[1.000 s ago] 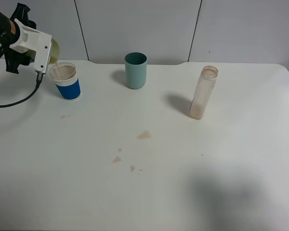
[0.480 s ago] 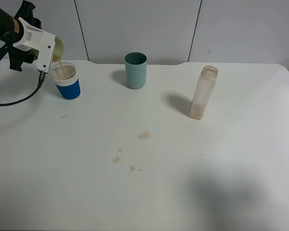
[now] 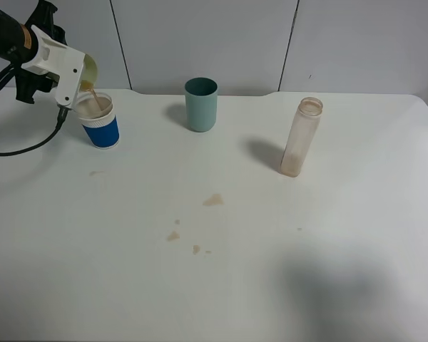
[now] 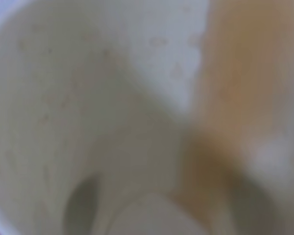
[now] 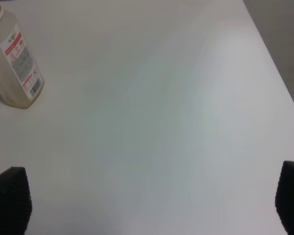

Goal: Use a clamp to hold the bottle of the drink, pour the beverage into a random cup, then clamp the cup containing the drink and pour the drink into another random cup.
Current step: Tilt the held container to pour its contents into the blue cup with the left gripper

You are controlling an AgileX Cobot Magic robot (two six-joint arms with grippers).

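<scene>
My left gripper [image 3: 73, 70] is shut on the pale yellow-green cup [image 3: 88, 69], which holds the drink. The cup is tipped steeply over the blue-sleeved white paper cup [image 3: 100, 127] at the back left. A thin brown stream of beverage [image 3: 93, 95] runs from its lip into the paper cup. In the left wrist view the tumbler's inner wall [image 4: 78, 98] fills the frame, with brown liquid [image 4: 245, 88] along one side. The clear bottle [image 3: 301, 137] stands upright and uncapped at the right, its label [image 5: 20, 59] facing the right wrist camera. My right gripper [image 5: 149, 205] is open over bare table, away from the bottle.
A darker teal cup [image 3: 201, 105] stands at the back centre. Small brown spills [image 3: 213, 200] and drops [image 3: 172, 236] mark the white table [image 3: 328, 235] near its middle. A black cable [image 3: 21, 151] trails from the left arm across the table's left side.
The left gripper has lifted slightly and tipped the tumbler further over the blue-sleeved cup. The brown stream keeps falling into it. Nothing else has moved.
</scene>
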